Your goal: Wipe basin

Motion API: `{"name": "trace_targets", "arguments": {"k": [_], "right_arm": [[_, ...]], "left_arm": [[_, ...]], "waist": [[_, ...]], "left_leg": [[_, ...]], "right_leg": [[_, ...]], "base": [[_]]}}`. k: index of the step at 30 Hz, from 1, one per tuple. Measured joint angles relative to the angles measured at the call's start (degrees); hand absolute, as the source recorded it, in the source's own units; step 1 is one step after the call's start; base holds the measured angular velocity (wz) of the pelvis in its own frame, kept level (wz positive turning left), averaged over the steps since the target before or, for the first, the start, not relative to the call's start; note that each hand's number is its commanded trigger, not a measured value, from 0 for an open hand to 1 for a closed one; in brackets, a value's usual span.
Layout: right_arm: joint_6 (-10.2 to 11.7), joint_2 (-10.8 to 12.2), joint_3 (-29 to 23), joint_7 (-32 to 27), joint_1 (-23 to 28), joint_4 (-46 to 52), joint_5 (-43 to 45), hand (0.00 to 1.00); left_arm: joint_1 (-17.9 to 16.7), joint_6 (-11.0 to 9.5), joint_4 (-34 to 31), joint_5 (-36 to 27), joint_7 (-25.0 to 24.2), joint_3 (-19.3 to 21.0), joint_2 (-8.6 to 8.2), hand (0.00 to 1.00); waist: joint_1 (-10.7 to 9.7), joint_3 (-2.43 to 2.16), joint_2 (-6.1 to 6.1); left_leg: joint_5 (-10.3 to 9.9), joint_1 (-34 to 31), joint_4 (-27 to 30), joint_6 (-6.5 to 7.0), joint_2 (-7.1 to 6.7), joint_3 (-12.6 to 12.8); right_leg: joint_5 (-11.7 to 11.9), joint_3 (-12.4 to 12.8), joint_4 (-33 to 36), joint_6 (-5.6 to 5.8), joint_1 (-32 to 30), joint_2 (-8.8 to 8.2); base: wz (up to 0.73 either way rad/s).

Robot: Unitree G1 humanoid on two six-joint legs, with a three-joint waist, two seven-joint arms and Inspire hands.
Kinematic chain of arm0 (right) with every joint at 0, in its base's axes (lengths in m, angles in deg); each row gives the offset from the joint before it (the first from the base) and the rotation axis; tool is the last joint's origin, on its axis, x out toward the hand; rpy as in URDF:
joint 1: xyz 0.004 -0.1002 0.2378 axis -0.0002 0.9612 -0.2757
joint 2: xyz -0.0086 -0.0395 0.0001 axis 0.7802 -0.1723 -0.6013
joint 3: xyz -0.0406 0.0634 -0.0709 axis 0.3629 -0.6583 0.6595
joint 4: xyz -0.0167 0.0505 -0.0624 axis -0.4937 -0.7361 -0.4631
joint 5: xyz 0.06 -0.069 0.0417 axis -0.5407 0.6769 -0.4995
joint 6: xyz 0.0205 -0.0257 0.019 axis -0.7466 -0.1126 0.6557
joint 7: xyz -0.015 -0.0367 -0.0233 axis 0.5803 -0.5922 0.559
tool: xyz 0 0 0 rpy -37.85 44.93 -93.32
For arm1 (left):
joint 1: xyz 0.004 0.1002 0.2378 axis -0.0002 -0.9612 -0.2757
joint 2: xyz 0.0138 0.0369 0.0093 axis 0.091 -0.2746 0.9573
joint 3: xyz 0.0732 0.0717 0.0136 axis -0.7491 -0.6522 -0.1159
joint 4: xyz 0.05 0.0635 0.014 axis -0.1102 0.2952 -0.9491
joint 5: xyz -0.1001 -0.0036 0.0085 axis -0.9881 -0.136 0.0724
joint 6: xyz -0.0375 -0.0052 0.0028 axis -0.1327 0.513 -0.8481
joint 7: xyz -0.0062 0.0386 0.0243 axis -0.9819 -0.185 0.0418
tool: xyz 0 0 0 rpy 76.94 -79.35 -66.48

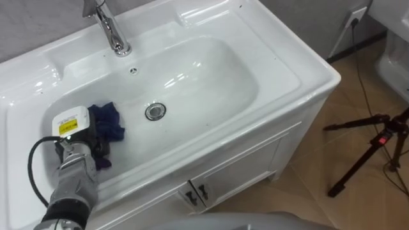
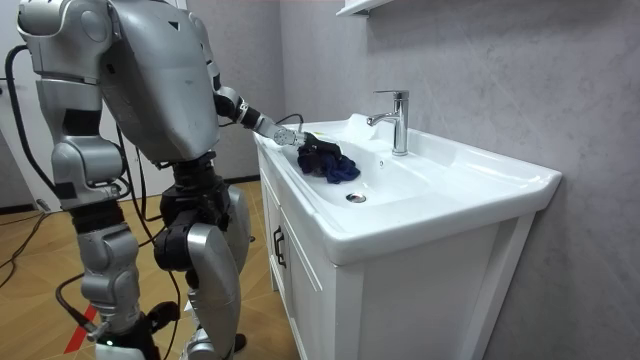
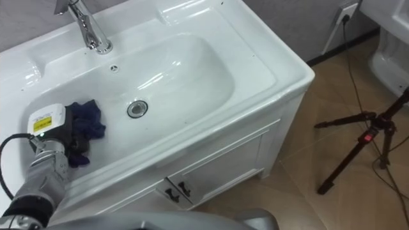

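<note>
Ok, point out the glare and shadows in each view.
Left eye view: white glare streaks on the basin wall right of the drain, bright highlights on the faucet; the cloth at the left robot hand is dark, glare-free. Room view: the faucet gleams, light on the basin is even.

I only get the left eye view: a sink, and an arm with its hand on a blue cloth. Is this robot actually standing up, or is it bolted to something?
Observer: It is standing. The room view shows it upright on two legs in front of the white cabinet, with its left hand reaching over the rim of the basin to the cloth.
Operator: My picture cuts off the top of the tap. Is there anything above it?
Observer: Yes. The corner of a white shelf juts out from the wall above the faucet.
</note>
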Motion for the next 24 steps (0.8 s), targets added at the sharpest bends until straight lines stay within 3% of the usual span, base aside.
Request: {"name": "trace_targets", "arguments": {"k": [5, 6, 11, 15, 24], "right_arm": [[0.5, -0.5, 0.0, -0.8, -0.3, -0.8, -0.3, 0.00], [1.0, -0.4, 0.0, -1.0, -0.3, -0.8, -0.2, 0.00], [1.9, -0.6, -0.1, -1.3, -0.8, -0.8, -0.3, 0.00], [2.0, -0.6, -0.1, -1.4, -0.8, -2.3, -0.8, 0.00], [3.6, -0.5, 0.1, -1.2, 0.6, -4.7, -4.0, 0.00]], "left_arm": [[-2.1, -1.1, -6.9, 1.1, 0.4, 0.0, 0.69, 1.00], [-3.0, -1.2, -9.2, 1.1, 0.4, 0.0, 1.10, 1.00], [-3.6, -1.2, -13.9, 1.0, 0.2, 0.0, 3.13, 1.00], [-4.2, -1.0, -16.9, 1.0, 0.2, 0.2, 4.96, 1.00], [-4.1, -1.0, -18.0, 1.0, -0.5, 0.4, 5.48, 1.00]], "waist": [[3.6, -0.17, 0.69], [3.9, -0.17, 0.70], [5.2, -0.10, 0.50], [5.2, -0.10, 0.47], [5.0, 0.25, -0.35]], "left_leg": [[0.3, -0.5, 0.0, -0.22, 0.04, -2.8], [0.4, -0.9, 0.0, -0.28, 0.06, -4.4], [1.0, -2.0, 0.0, -0.69, 0.07, -6.5], [1.3, -2.9, 0.0, -0.90, 0.06, -7.7], [1.3, -2.7, 0.0, -0.90, -0.07, -8.2]], "right_leg": [[-0.2, -1.4, 0.0, -0.37, 0.0, -0.06], [-0.3, -2.2, -0.1, -0.49, 0.1, -0.17], [-0.7, -4.4, -0.3, -0.88, 0.0, -0.54], [-0.7, -5.9, -1.0, -0.97, 0.2, -0.66], [-0.8, -6.7, -1.0, -0.91, 0.6, -1.00]], "base": [[0.16], [0.26], [0.26], [0.21], [0.04]]}}
